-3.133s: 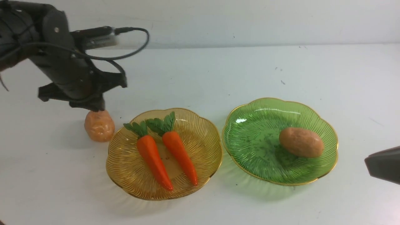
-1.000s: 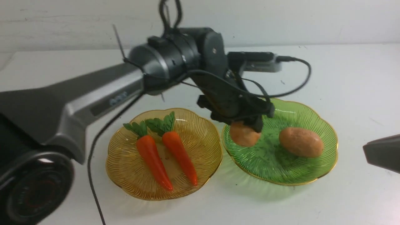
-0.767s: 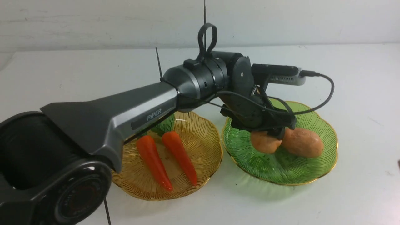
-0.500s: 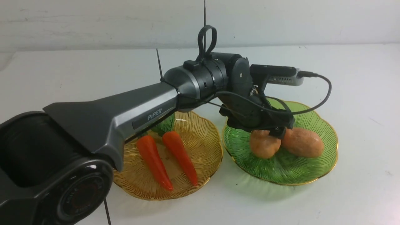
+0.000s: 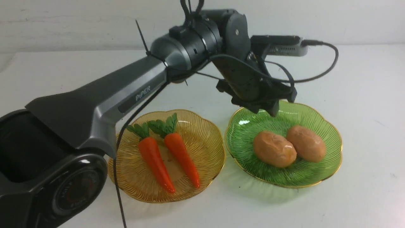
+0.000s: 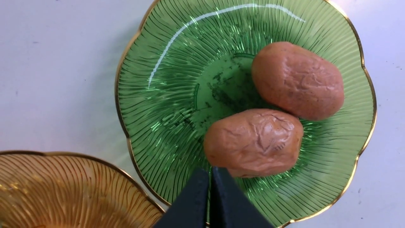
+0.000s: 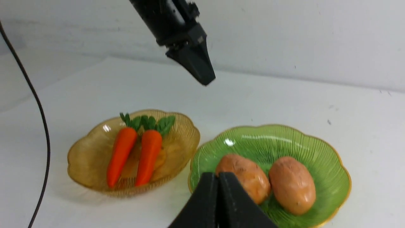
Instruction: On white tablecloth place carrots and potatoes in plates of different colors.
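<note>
Two potatoes lie side by side, touching, in the green plate on the white tablecloth. Two carrots lie in the amber plate to its left. My left gripper hangs shut and empty above the green plate's far rim. In the left wrist view its joined fingertips sit over the nearer potato. My right gripper is shut and empty, out of the front view, low and near the green plate.
The left arm stretches from the near left across the amber plate's back. Its cable hangs down past that plate's near left rim. A pale wall bounds the table's far edge.
My left gripper carried a potato from left of the amber plate into the green plate, let it go beside the other potato, shut and rose. The right gripper left the front view.
</note>
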`<state>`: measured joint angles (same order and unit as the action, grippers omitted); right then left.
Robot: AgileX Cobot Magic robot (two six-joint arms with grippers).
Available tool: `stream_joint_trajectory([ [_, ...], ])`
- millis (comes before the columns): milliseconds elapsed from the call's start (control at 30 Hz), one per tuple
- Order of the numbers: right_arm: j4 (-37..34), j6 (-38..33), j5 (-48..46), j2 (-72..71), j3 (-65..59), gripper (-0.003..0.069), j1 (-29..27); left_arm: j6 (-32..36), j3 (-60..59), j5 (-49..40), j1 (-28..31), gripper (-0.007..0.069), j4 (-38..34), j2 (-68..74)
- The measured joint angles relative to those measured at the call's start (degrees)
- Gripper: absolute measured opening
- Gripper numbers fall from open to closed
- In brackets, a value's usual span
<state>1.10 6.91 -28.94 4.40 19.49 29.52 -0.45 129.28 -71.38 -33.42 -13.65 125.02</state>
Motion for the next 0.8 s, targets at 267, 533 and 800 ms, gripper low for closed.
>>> stream_joint_trajectory([
  [267, 0.4, 0.0, 0.9, 0.0, -0.3, -0.0015, 0.0, 1.1, 0.0, 0.0, 0.0, -0.0003, 0.0, 0.0],
  [533, 0.4, 0.0, 0.9, 0.0, -0.3, -0.0015, 0.0, 1.2, 0.0, 0.0, 0.0, -0.0003, 0.1, 0.0],
  [800, 0.5, -0.1, 2.4, -0.2, -2.6, -0.0015, -0.1, 0.0, 0.7, -0.1, 0.0, -0.0003, 0.1, -0.1],
])
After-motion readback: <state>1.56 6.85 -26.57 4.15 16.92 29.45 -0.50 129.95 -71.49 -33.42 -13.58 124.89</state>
